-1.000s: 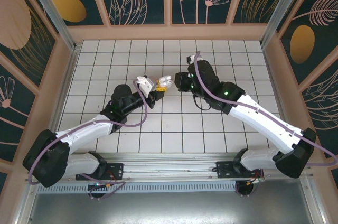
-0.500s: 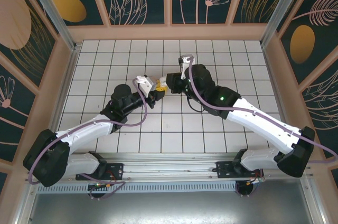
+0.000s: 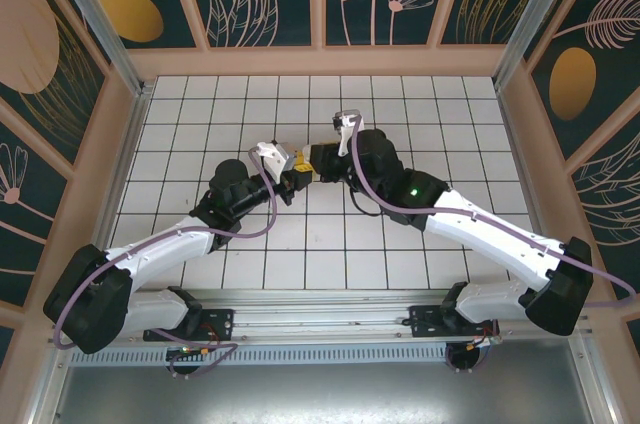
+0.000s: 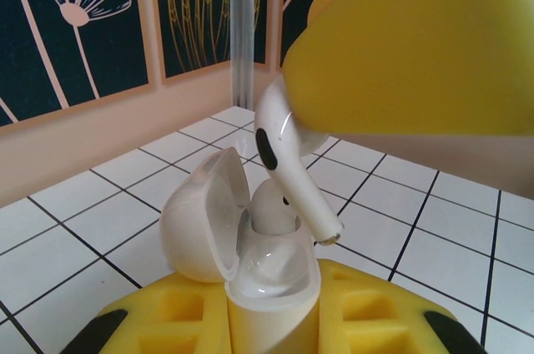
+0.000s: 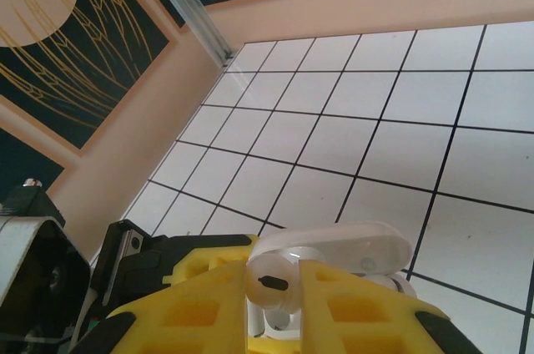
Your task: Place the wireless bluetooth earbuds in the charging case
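Grips | we hold the open charging case [image 4: 269, 291] tight in our left gripper [image 4: 271, 321], above the tabletop's [image 3: 400, 104] middle | our right gripper [image 5: 275, 304] pinches one white earbud [image 4: 288, 158] just above it, stem slanting down toward the case.

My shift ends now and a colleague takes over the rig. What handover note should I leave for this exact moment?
Left hand: shut on the charging case, held upright with its lid open.
Right hand: shut on a white earbud, tilted with its stem down, just above the case's opening.
Done: what looks like one white bud already sits in the case.
Left: seat the held earbud beside it, release, then probably close the lid.
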You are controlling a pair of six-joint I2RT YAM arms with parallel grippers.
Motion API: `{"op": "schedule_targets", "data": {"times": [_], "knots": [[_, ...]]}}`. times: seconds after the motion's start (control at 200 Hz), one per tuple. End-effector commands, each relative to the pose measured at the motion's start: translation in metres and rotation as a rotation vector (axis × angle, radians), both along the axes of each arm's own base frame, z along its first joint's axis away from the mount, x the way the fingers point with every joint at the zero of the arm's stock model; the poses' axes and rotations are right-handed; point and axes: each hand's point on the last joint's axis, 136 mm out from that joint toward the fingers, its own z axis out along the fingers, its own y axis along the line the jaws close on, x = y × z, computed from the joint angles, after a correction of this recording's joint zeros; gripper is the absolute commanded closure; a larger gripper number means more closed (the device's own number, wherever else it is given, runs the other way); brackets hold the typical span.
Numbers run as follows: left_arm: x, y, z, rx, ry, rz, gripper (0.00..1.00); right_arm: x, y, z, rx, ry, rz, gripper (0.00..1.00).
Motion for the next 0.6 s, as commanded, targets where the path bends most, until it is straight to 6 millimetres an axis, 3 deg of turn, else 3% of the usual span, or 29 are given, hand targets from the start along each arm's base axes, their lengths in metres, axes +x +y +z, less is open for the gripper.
{"op": "schedule_targets", "data": {"times": [0.0,0.31,0.596], "knots": [[-0.003,0.001,0.031,-0.072,-0.061,-0.01,1.0,-0.002,0.001,0.011,0.037,-0.047,0.003,0.81],[-0.006,0.002,0.036,-0.093,-0.064,-0.017,1.0,0.001,0.0,-0.002,0.011,-0.05,-0.013,0.81],[-0.006,0.002,0.037,-0.101,-0.066,-0.019,1.0,0.003,0.003,0.0,0.02,-0.058,-0.009,0.81]]}}
